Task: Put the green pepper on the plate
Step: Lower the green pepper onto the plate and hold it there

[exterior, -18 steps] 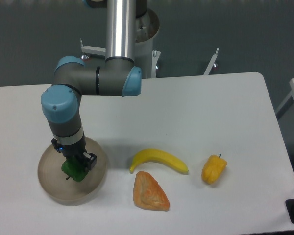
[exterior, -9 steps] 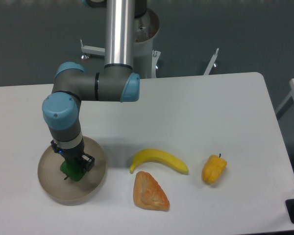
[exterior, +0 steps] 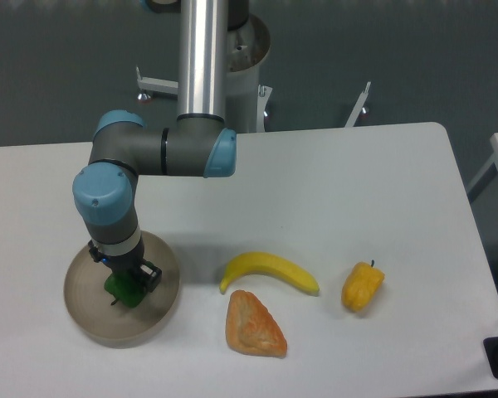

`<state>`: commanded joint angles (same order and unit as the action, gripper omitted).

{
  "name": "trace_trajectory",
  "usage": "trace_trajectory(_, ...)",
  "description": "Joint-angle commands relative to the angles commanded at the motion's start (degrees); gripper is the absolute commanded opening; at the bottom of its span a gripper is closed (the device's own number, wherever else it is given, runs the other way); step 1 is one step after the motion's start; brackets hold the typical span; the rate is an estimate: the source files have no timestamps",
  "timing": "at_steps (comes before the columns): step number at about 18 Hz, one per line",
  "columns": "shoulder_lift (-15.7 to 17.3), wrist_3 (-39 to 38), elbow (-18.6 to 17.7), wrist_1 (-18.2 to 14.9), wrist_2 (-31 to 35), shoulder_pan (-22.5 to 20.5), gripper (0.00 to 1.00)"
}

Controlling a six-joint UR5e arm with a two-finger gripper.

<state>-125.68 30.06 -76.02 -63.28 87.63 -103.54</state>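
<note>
The green pepper is small and glossy, and sits low over the middle of the round beige-grey plate at the left front of the table. My gripper comes straight down from above and is shut on the green pepper, its dark fingers on either side of it. The wrist hides the top of the pepper. Whether the pepper touches the plate's surface I cannot tell.
A yellow banana lies right of the plate, with an orange pastry wedge just in front of it. A yellow-orange pepper lies further right. The arm's base post stands at the back.
The arm's wrist has sunk a little lower over the plate. The green pepper has stayed in the gripper at nearly the same spot.
</note>
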Motion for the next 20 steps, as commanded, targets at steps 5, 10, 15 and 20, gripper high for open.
trace_trajectory(5,-0.53,0.17,0.09,0.09,-0.09,0.18,0.51)
trace_trajectory(10,-0.7,0.18,0.0,0.17,-0.09,0.18,0.54)
trace_trajectory(15,-0.7,0.18,0.0,0.26,-0.09,0.18,0.78)
trace_trajectory(20,-0.53,0.18,0.0,0.18,-0.09,0.18,0.88)
